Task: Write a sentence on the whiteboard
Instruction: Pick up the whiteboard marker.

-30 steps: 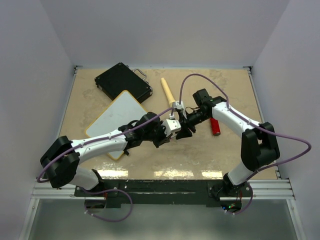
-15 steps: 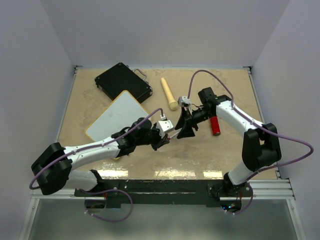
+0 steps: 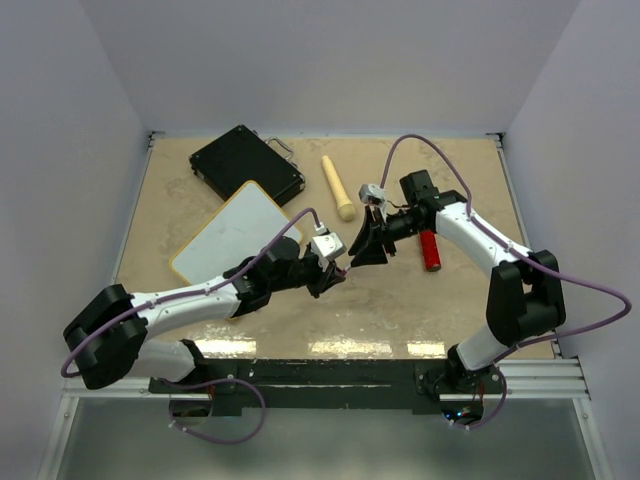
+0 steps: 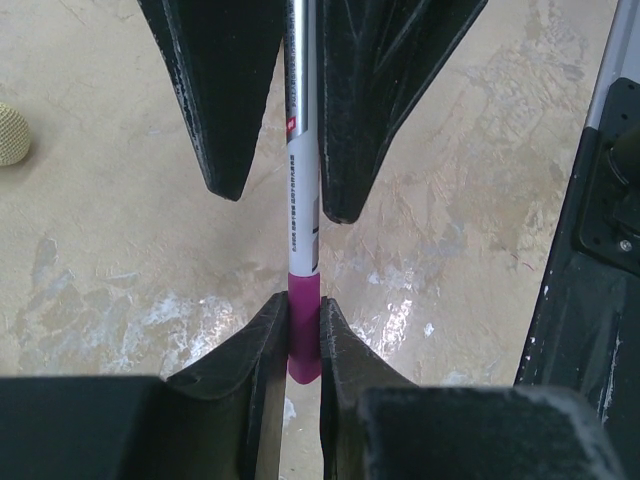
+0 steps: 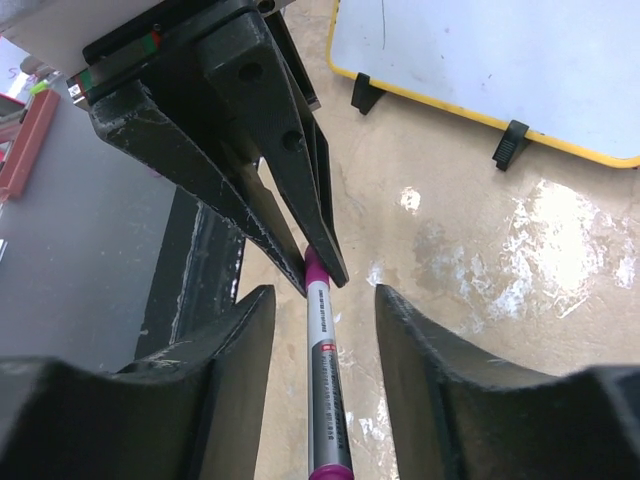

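- Above the middle of the tabletop (image 3: 440, 300), the left tool (image 4: 303, 310) pinches the magenta end of a marker (image 4: 302, 200).
- The right tool (image 5: 322, 292) is spread, 1 finger on each side of the white barrel, touching neither side.
- The whiteboard (image 3: 235, 232) lies flat to the left, well apart, with no magenta words visible.
- This is probably uncapping: centre the barrel, close squarely, then pull straight along its axis without twisting.

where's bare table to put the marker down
Bare table: far right corner behind the red object, and near strip between left arm and right arm. Crowded: far left with black case and whiteboard; centre, where left pincer and right pincer meet around the marker.
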